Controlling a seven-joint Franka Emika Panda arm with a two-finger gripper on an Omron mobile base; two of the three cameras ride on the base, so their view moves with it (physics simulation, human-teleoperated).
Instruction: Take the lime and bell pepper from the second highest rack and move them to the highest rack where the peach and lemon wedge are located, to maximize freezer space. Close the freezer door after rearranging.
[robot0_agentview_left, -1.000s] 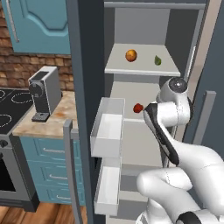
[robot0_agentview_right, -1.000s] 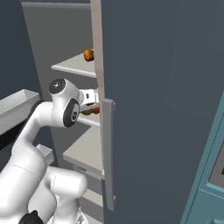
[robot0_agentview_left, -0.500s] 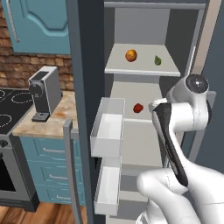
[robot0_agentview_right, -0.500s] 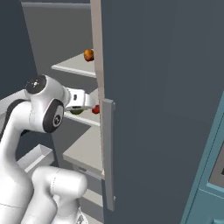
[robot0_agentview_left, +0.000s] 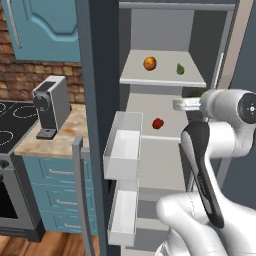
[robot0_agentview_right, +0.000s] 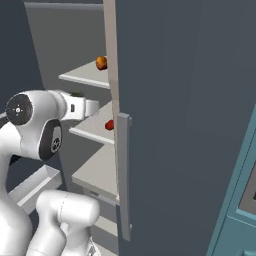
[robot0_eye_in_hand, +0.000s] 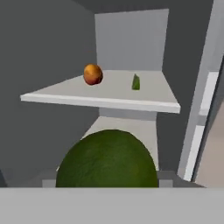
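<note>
Over the last second: arm swung back toward the right edge of the left base view, big round joint now near the right border instead of in front of the shelves, bell pepper (robot0_agentview_left: 158, 123) left uncovered at mid frame. Reads as a lift and pull-back with the lime (robot0_eye_in_hand: 107, 159) in hand, so 1 of the 2 fruits looks on its way up; not yet set down. Gripper (robot0_eye_in_hand: 107, 179) partly open and clamped on the lime, 1 fingertip on each side of it at the bottom of the hand view, opening unchanged through the second, which fits a steady grip. Lime large and dark green in the lower middle of the hand view, carried clear of the shelf below. Straight ahead and a little above: highest rack (robot0_agentview_left: 162, 75), with peach (robot0_agentview_left: 149, 63) left of centre and lemon wedge (robot0_agentview_left: 180, 69) to its right, well apart, bare plate between and in front. Bell pepper alone on the second highest rack (robot0_agentview_left: 142, 112), waiting as fruit number 2. Freezer door (robot0_agentview_left: 100, 60) wide open at left centre, closing not yet done.
</note>
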